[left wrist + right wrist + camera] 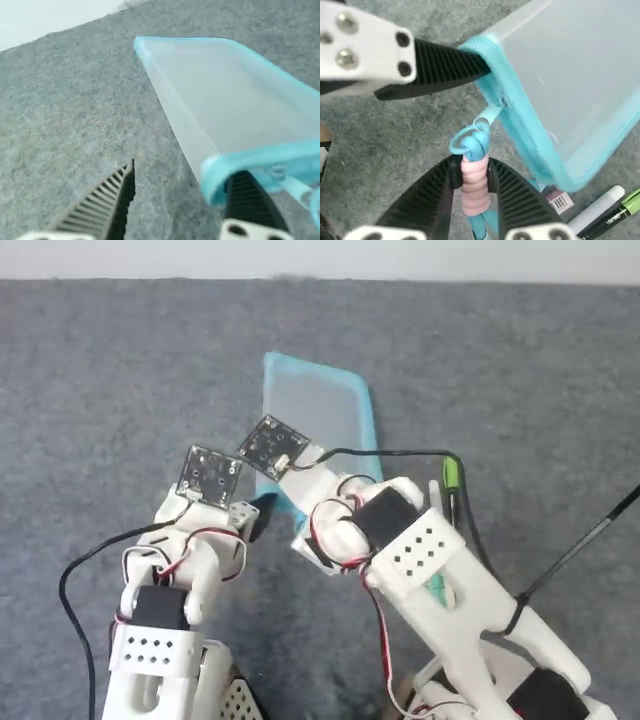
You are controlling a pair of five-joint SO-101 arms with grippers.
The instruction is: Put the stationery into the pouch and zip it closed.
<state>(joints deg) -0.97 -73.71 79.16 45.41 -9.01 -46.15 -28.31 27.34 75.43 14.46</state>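
A translucent pouch (315, 405) with blue trim is held up off the grey mat at its near end. My right gripper (472, 165) is shut on the pink zip pull (474, 187) at the pouch's (580, 75) near corner. My left gripper (185, 172) stands open at that same corner of the pouch (225, 95), with one finger (245, 200) touching the blue edge; in the high view it (262, 515) sits just left of the corner. A green marker (452, 473) lies right of the pouch. The right wrist view shows the green marker (625, 205), a white pen (597, 210) and a small barcoded item (559, 201) outside the pouch.
The grey felt mat (120, 390) spreads wide on the left and behind the pouch. A pale wall edge (320, 258) bounds the far side. A black rod or cable (590, 540) slants across the right side near the right arm.
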